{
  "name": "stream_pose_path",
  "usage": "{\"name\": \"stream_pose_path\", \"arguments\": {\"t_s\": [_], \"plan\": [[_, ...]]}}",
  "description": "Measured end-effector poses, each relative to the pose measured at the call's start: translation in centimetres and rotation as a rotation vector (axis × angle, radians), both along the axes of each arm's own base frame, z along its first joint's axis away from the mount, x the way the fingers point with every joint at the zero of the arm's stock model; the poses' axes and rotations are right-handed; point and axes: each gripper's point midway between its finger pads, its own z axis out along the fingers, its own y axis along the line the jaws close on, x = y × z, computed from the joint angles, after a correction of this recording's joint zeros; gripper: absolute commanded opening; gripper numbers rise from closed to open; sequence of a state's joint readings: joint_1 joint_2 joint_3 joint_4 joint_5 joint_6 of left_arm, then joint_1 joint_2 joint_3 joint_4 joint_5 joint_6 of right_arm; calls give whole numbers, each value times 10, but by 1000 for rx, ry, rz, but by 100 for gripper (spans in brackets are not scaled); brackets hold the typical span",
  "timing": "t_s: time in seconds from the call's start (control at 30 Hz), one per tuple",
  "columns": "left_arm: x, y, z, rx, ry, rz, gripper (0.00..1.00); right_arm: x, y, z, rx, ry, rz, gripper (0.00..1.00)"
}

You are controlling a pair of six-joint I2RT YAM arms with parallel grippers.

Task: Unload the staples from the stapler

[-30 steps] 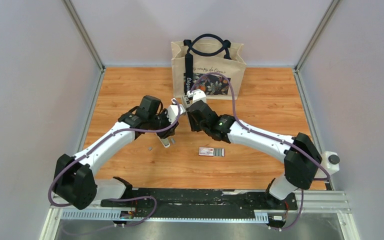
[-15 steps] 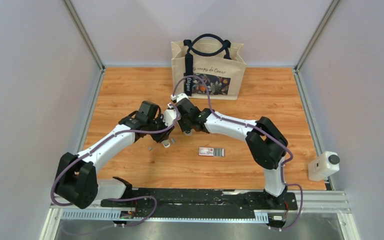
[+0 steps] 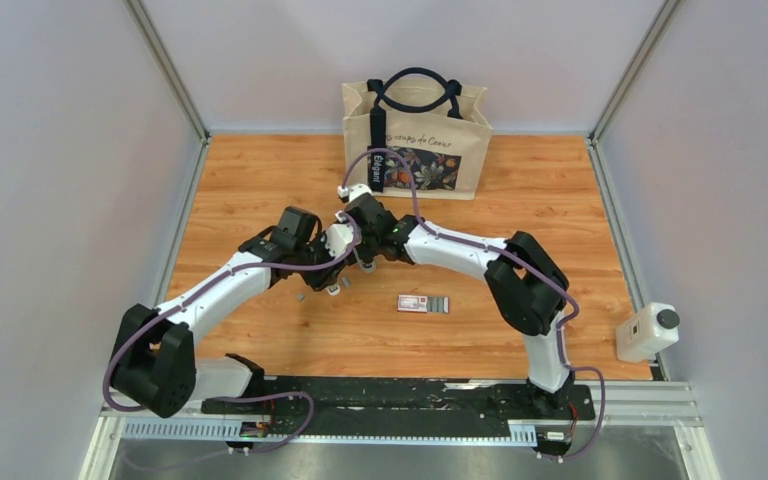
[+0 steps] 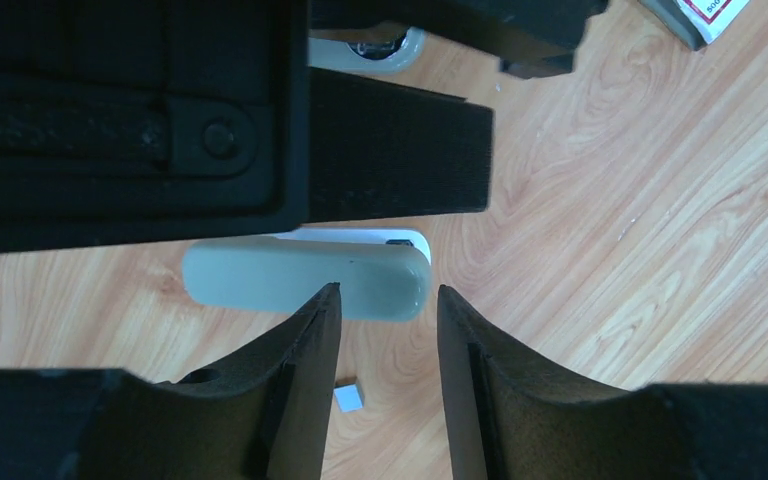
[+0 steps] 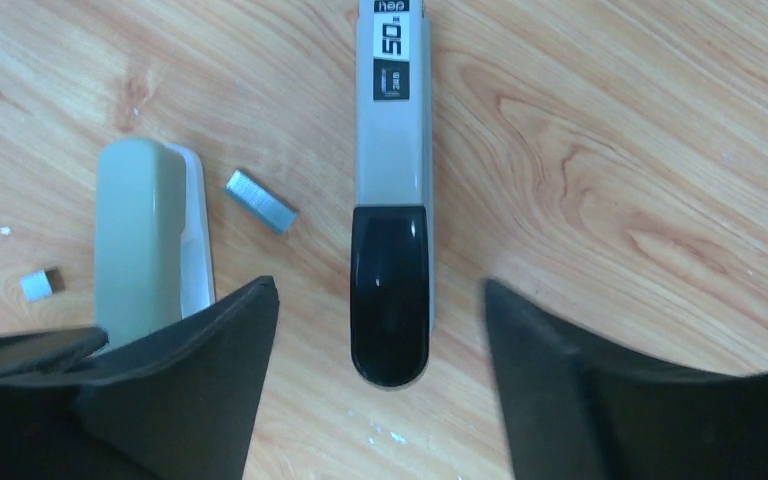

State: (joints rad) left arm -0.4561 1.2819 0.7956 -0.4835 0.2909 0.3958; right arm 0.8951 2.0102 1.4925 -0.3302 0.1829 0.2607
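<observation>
Flanking the stapler (image 5: 391,200), right fingers (image 5: 195,400) stand wide apart

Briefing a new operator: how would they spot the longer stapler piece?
On the wooden table, near the tote bag, look beneath the right hand. The long grey stapler piece lies there; unlike the shorter pale-green piece alongside, it has a glossy black end.

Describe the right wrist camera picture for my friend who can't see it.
An open right gripper hovers over a long grey stapler with a black end, lying on a wooden table. Beside it lie a pale green stapler and a short strip of staples.
</observation>
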Motion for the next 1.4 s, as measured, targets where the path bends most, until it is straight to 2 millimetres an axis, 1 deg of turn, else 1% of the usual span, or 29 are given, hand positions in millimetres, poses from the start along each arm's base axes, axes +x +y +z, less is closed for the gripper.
{"name": "stream_pose_path", "arguments": {"t_s": [0.07,0.13,0.23,0.33,0.4,0.5,0.57,0.63,0.7,0.73,0.8,0.9,1.03,1.17,1.3,1.4], "plan": [[0,-2,0,-7,1,-6,49,-3,-4,5,19,4,-11,88],[0,-3,-1,-12,6,-11,49,-8,-10,12,40,6,-19,87],[0,-9,-3,-22,19,-37,49,-15,-25,28,77,1,-45,85],[8,-29,10,-69,-19,-105,49,-20,-42,40,117,-4,-81,82],[12,-38,17,-96,-38,-140,49,-25,-52,46,137,-12,-106,80],[13,-53,25,-131,-58,-197,43,-34,-69,49,153,-13,-142,77],[14,-59,27,-144,-56,-220,42,-40,-79,48,153,-12,-159,75],[24,-52,22,-119,-44,-176,41,-49,-90,49,159,-8,-166,75],[29,-40,8,-75,-5,-127,41,-55,-94,62,190,-25,-167,76],[28,-32,0,-46,23,-101,42,-56,-95,69,208,-37,-166,77],[25,-23,-8,-13,55,-78,43,-57,-96,88,258,-71,-169,80],[18,-17,-10,11,71,-62,43,-61,-102,103,302,-96,-178,81],[11,-7,-10,53,69,-67,44,-66,-112,110,327,-107,-195,81],[10,-2,-13,85,64,-81,44,-69,-119,112,340,-110,-206,81],[13,-2,-17,104,69,-90,44,-74,-125,110,348,-105,-216,81],[21,-6,-20,111,81,-93,44,-78,-128,110,356,-105,-219,81]]}}
